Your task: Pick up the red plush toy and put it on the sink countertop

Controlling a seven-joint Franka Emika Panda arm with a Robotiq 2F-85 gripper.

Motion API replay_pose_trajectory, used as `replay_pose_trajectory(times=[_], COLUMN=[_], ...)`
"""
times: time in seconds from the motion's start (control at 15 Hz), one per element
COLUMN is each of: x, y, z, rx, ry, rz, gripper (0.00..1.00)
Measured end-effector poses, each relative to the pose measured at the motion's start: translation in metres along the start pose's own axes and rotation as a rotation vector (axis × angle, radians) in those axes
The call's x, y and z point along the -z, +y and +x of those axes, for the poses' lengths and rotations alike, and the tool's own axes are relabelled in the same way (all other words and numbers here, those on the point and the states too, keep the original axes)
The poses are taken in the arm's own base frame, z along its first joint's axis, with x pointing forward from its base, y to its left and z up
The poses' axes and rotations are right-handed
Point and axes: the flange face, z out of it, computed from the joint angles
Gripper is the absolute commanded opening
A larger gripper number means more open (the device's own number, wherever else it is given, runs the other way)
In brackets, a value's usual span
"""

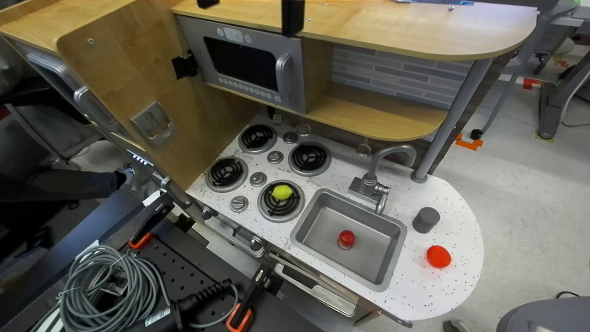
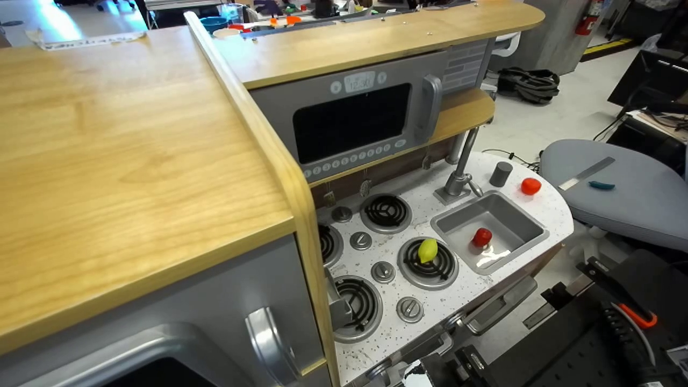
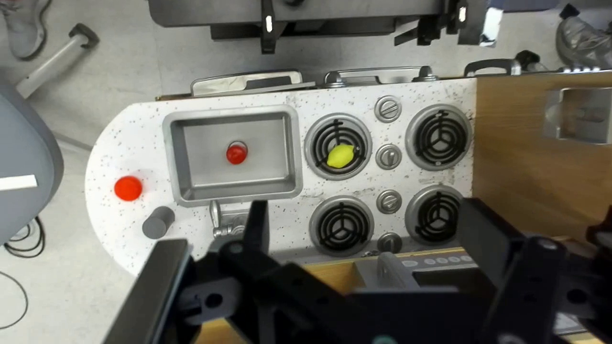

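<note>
A small glossy red lump, seemingly the red plush toy [image 1: 346,239], sits inside the grey basin [image 1: 371,256]. It also shows in an exterior view [image 2: 482,237] and in the wrist view [image 3: 236,154]. The white speckled sink countertop [image 1: 461,226] surrounds the basin, with its rounded end beyond it; the wrist view shows it too [image 3: 107,157]. My gripper [image 3: 366,208] is open and empty, high above the play kitchen near the upper shelf. Its fingertips show at the top of an exterior view [image 1: 250,18]. It is apart from the red lump.
On the rounded end stand a round red object [image 1: 438,256] and a grey cylinder [image 1: 426,219]. The faucet [image 1: 375,175] rises behind the basin. A yellow lemon [image 1: 281,192] lies on a burner. The wooden upper shelf [image 1: 415,27] and microwave [image 1: 244,60] overhang the back.
</note>
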Motion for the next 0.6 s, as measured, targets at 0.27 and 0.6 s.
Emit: replay_pose_trajectory(times=[0.27, 0.6], x=[-0.068, -0.15], y=[0.0, 0.022], z=[0.04, 0.058], rx=[0.031, 0.037], ry=[-0.01, -0.131], rz=[-0.057, -0.059], gripper=[1.0, 1.0])
